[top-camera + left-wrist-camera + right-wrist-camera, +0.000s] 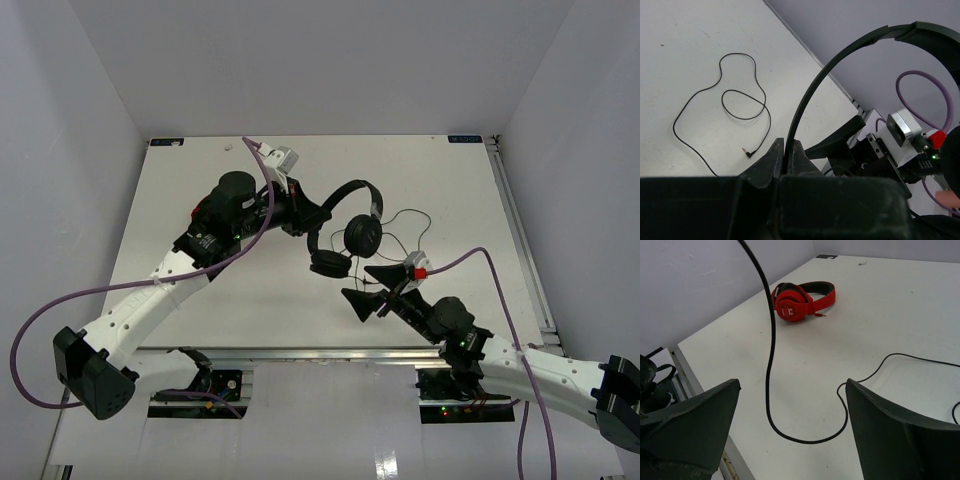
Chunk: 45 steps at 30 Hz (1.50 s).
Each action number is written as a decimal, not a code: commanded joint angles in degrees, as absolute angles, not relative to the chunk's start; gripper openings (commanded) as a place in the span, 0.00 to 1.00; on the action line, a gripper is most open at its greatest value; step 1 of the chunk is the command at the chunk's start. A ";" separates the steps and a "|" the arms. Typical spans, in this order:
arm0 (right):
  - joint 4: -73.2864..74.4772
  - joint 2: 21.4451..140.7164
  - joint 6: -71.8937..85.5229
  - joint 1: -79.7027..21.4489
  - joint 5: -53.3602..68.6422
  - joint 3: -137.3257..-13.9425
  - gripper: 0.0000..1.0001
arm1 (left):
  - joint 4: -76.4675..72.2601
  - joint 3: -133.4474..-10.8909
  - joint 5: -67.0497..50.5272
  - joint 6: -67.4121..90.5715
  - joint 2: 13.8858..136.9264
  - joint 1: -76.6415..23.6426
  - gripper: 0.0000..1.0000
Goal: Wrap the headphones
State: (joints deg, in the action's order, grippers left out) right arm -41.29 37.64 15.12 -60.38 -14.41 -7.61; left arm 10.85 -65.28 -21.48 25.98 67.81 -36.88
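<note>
The light headphones [350,215] are clamped by the thin, springy headband [826,74] in the left gripper [300,215]. The limp cable [771,340] is judged best pinched by the right gripper [358,283], whose jaws stand wide apart.

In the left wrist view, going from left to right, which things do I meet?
cable looped on the table → headband, clamped in the left gripper → wrist camera of the right arm

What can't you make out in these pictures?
Right wrist view: the cable runs off the top edge.
Left wrist view: the left fingers, gripping the black headphones, hide where the cable continues.
Top view: the red headphones barely show, probably under the left arm; the plug is too small.
</note>
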 commanded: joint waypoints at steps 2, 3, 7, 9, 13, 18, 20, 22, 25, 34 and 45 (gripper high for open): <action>-53.33 41.56 11.52 -60.55 -5.91 -6.07 0.90 | 4.05 -63.11 -27.24 31.90 64.25 -36.74 0.00; -54.40 42.10 11.45 -60.49 -4.84 -6.00 0.89 | 3.65 -62.84 -27.71 32.43 63.98 -36.80 0.00; -58.93 46.04 10.89 -60.55 -1.89 -5.45 0.88 | 2.05 -62.01 -29.59 34.85 63.45 -36.83 0.00; -60.33 48.00 10.64 -60.47 -0.66 -5.45 0.88 | 0.75 -61.03 -30.97 35.99 63.29 -36.83 0.00; -62.48 51.24 10.28 -60.53 3.56 -6.12 0.87 | -2.88 -58.89 -32.60 39.74 62.13 -36.83 0.00; -64.21 53.31 9.16 -60.56 4.93 -6.02 0.87 | -6.77 -57.41 -35.15 43.94 61.29 -37.11 0.00; -64.33 53.35 8.43 -60.73 4.91 -6.02 0.87 | -7.47 -57.04 -35.50 45.04 61.08 -37.67 0.00; -64.47 53.39 7.14 -60.92 4.13 -6.30 0.88 | -7.72 -56.66 -35.07 45.57 60.87 -38.23 0.00; -63.61 53.43 4.70 -61.04 3.40 -7.84 0.88 | -8.31 -56.08 -34.68 46.54 60.65 -38.71 0.00; -58.87 58.73 0.52 -61.00 1.33 -18.07 0.83 | -10.62 -57.88 -35.56 49.90 61.07 -38.94 0.00; -61.70 64.96 -3.25 -61.00 5.18 -22.50 0.75 | -7.00 -64.50 -35.29 51.24 61.08 -38.94 0.00</action>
